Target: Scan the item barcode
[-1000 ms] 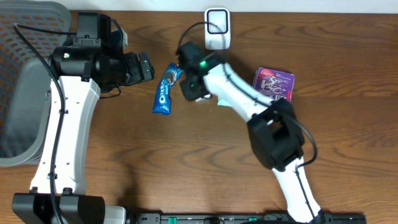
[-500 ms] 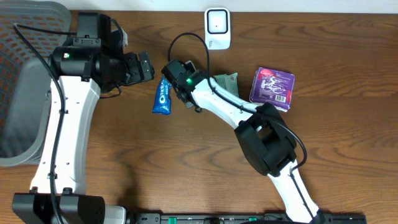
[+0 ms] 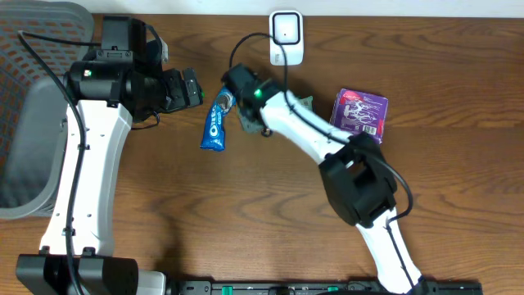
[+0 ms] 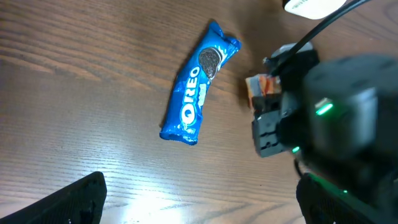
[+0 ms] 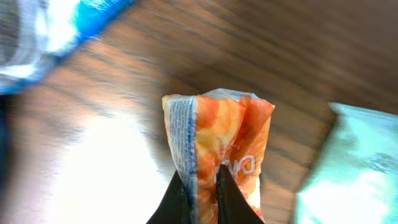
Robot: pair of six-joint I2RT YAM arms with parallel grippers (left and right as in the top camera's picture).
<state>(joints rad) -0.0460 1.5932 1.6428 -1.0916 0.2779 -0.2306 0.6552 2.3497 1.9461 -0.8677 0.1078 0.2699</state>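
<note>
The right pincer (image 5: 199,180) is clamped on the orange packet (image 5: 217,137), beside the blue cookie pack (image 3: 219,123) and near the white scanner (image 3: 286,37). The left pincer (image 3: 195,86) is wide apart and holds nothing. The grab looks done. Showing the barcode to the scanner is still left.

Blue Oreo pack (image 3: 219,121), purple packet (image 3: 359,112), grey basket (image 3: 20,49) at left.

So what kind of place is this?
Probably a pretend shop checkout: a white barcode scanner, an Oreo pack, an orange packet in the right pincer, and a grey basket.
</note>
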